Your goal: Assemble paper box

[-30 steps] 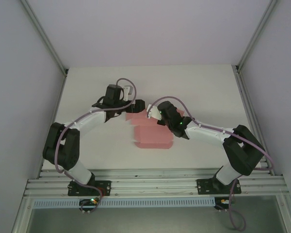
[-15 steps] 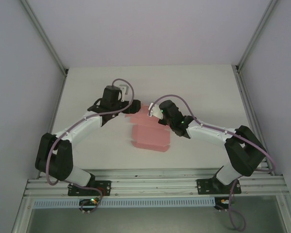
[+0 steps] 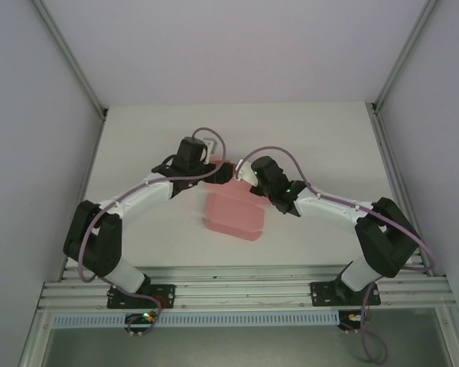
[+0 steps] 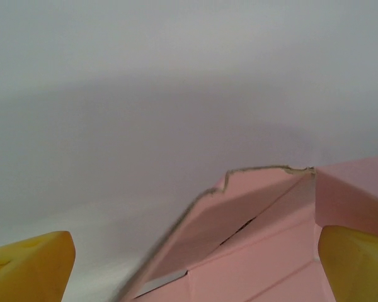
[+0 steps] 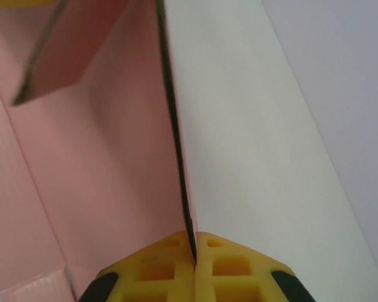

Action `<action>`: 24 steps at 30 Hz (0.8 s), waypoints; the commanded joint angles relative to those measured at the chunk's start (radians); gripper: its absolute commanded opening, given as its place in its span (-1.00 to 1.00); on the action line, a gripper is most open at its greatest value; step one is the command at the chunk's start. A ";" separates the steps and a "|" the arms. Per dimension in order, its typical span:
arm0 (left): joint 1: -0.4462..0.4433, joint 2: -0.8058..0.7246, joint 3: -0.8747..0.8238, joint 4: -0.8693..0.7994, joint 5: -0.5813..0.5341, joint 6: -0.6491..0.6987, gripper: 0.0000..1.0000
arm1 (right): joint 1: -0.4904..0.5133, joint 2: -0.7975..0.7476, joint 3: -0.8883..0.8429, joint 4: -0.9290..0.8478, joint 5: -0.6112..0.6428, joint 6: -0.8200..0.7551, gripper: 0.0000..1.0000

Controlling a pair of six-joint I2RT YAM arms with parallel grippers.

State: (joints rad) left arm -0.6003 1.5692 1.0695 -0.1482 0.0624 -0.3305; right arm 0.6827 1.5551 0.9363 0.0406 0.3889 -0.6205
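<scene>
Well, from the near edge of the table (image 3: 138, 138) both my arms bow outward at the elbows, then reach inward over mid-table. Between them lies the box (image 3: 233, 215), partly folded. At its far side my right gripper (image 5: 193, 250) pinches a raised wall; my left gripper (image 4: 195, 280) is spread wide, card between its fingers.

One paper box (image 3: 233, 215) and one table (image 3: 321, 138) are counted. Two arms are counted, the left arm (image 3: 138, 195) and the right arm (image 3: 329, 206). Two grippers are counted, the left gripper (image 4: 195, 267) and the right gripper (image 5: 194, 248).
</scene>
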 commanded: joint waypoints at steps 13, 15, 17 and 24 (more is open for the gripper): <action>-0.049 -0.042 0.038 -0.059 -0.123 0.026 1.00 | -0.002 -0.022 -0.015 0.010 -0.017 0.071 -1.00; -0.021 -0.102 -0.025 -0.042 -0.044 0.045 1.00 | -0.010 -0.035 -0.022 0.002 -0.027 0.079 -1.00; 0.035 -0.160 -0.094 -0.015 0.073 0.033 1.00 | -0.017 -0.046 -0.037 0.007 -0.035 0.079 -1.00; 0.253 -0.227 -0.304 0.261 0.488 -0.080 1.00 | -0.027 -0.078 -0.054 0.005 -0.087 0.095 -1.00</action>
State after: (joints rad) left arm -0.3729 1.3479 0.8131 -0.0311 0.3183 -0.3714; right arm 0.6605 1.5063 0.8928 0.0441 0.3408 -0.5552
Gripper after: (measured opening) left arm 0.999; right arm 0.045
